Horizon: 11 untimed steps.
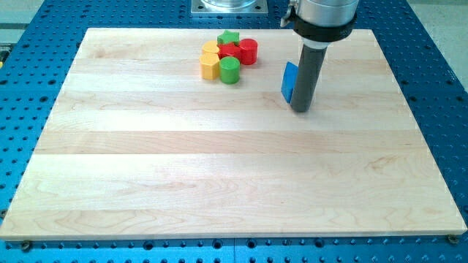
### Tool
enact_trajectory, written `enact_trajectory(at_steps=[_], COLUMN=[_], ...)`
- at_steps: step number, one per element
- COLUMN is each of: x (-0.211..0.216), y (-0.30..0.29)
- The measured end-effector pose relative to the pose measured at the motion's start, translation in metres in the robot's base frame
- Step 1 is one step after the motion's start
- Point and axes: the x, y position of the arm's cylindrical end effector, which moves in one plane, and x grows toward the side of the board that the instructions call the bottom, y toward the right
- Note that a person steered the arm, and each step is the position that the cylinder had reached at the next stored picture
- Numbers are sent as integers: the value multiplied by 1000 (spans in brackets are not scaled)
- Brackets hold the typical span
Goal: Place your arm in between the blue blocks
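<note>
A blue block (289, 81) lies on the wooden board (234, 168) at the upper right. It is partly hidden behind my rod, so its shape is unclear and I cannot tell whether a second blue block sits behind it. My tip (301, 109) rests on the board right against the blue block's right side, a little below it.
A tight cluster sits at the view's top middle: a green star (228, 38), a red star (229, 50), a red cylinder (248, 51), a yellow block (210, 51), a second yellow block (210, 67) and a green cylinder (229, 70).
</note>
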Motion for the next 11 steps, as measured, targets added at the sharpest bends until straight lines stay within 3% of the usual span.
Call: enact_trajectory(at_steps=[3, 6, 11], x=[-57, -68, -72], y=[50, -13, -28])
